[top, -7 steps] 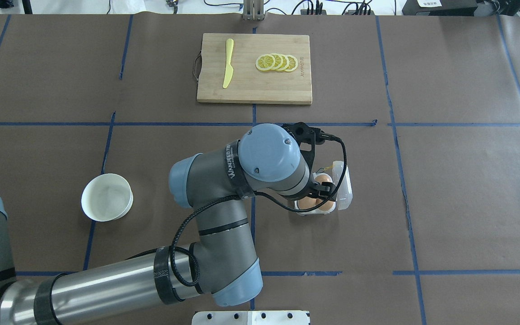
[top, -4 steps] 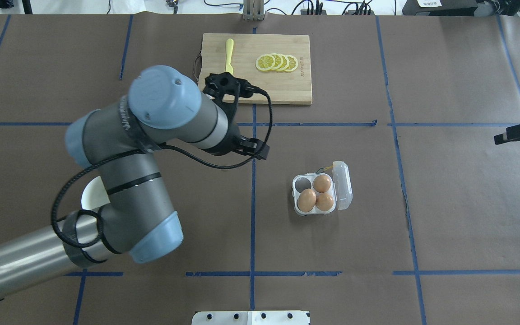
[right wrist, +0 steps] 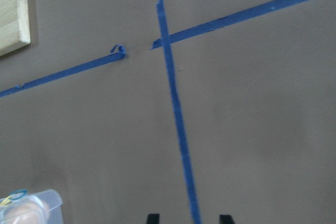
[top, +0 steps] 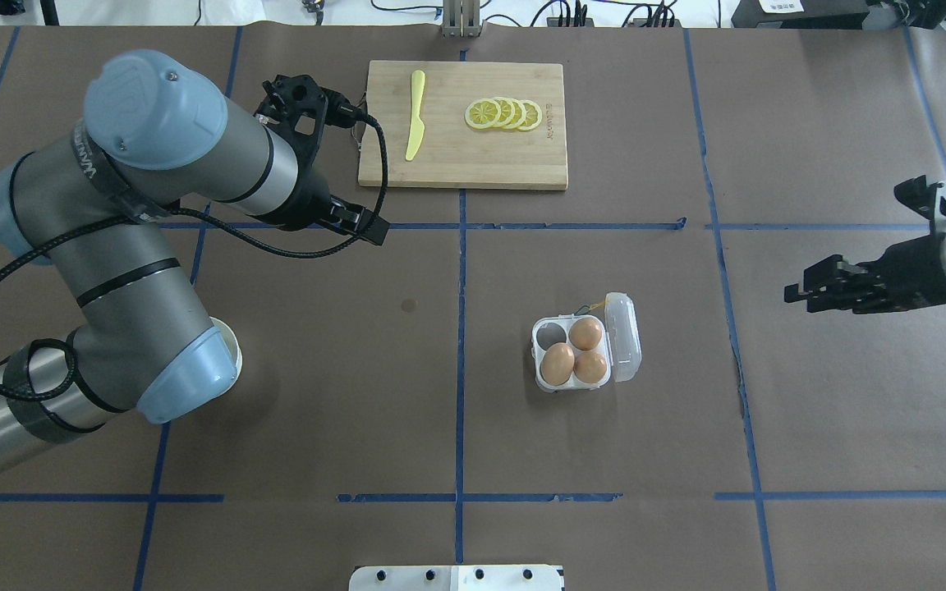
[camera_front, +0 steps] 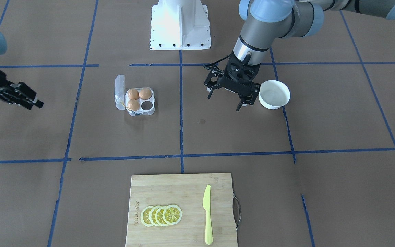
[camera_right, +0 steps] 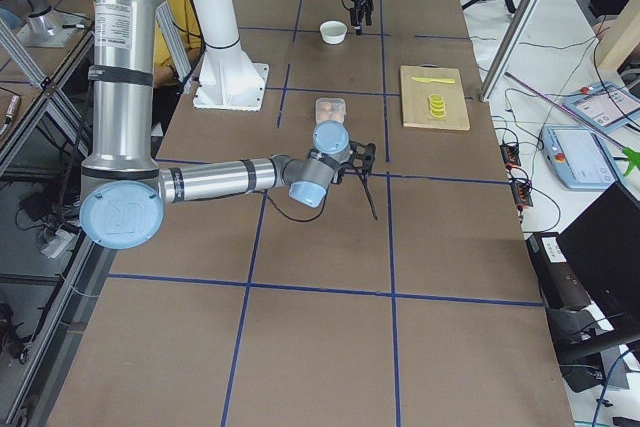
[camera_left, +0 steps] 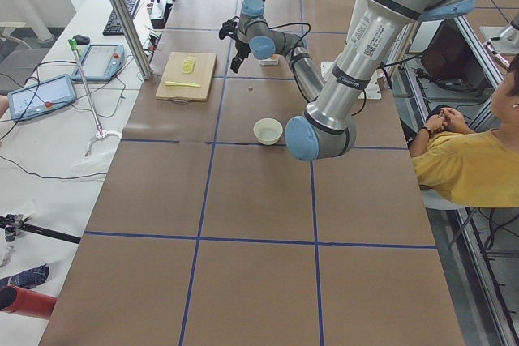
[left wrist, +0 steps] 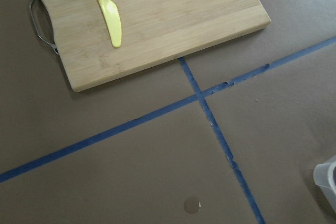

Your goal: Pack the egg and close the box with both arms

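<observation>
The clear plastic box sits right of the table's middle with its lid open to the right. It holds three brown eggs, and its far-left cell is empty. The box also shows in the front view. My left gripper is open and empty, hanging over the table beside the white bowl, far left of the box. My right gripper is open and empty, well to the right of the box, pointing toward it. Its fingertips stand apart in the right wrist view.
A wooden cutting board at the back centre carries a yellow plastic knife and lemon slices. The left arm's elbow covers most of the bowl in the overhead view. Blue tape lines cross the brown table cover.
My left arm has pulled away from the box, far to the left and back, leaving three eggs in it. My right arm has come in from the right edge toward the box.
</observation>
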You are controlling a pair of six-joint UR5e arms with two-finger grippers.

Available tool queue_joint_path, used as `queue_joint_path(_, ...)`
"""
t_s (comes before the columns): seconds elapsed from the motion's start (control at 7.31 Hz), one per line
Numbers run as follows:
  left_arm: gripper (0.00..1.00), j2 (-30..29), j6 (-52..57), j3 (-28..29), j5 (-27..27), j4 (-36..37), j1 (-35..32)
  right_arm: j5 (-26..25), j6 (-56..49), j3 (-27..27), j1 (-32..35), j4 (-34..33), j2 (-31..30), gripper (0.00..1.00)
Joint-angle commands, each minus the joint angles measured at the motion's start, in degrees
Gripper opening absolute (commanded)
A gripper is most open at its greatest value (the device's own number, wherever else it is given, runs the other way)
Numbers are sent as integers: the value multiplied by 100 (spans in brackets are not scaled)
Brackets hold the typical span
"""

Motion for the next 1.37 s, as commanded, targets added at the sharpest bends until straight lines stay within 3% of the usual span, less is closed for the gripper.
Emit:
queue_joint_path(0.0, 99, 156, 30, -64, -3, -2, -72, -1414, 913, 329, -1288, -211, 609, 18)
queue_joint_path(0.14, 99, 165, 30, -82, -3, -2, -81, -1681, 1133, 399, -1519, -1022, 1336, 36)
queue_joint_path(0.27, 99, 174, 30, -100, -3, -2, -99, -2075, 1388, 460, -1904, -2248, 2257, 80)
queue_joint_path(0.41, 99, 174, 30, -126, -3, 7, -116, -3027, 1478, 417, -2561, -3461, 3119, 90)
queue_joint_path(0.55, 99, 174, 30, -126, -3, 7, -177, -3385, 1470, 452, -2733, -4083, 3649, 92)
queue_joint_path(0.96, 99, 287, 56, -205, -3, 16, -335, -3380, 1461, 724, -2612, -4159, 3585, 100)
queue_joint_path(1.09, 99, 680, 648, -449, -108, 16, -562, -3223, 1461, 1055, -2350, -4238, 3184, 100)
queue_joint_path(1.23, 99, 1102, 1228, -556, -309, 7, -921, -2465, 1435, 1180, -1704, -4247, 2875, 100)
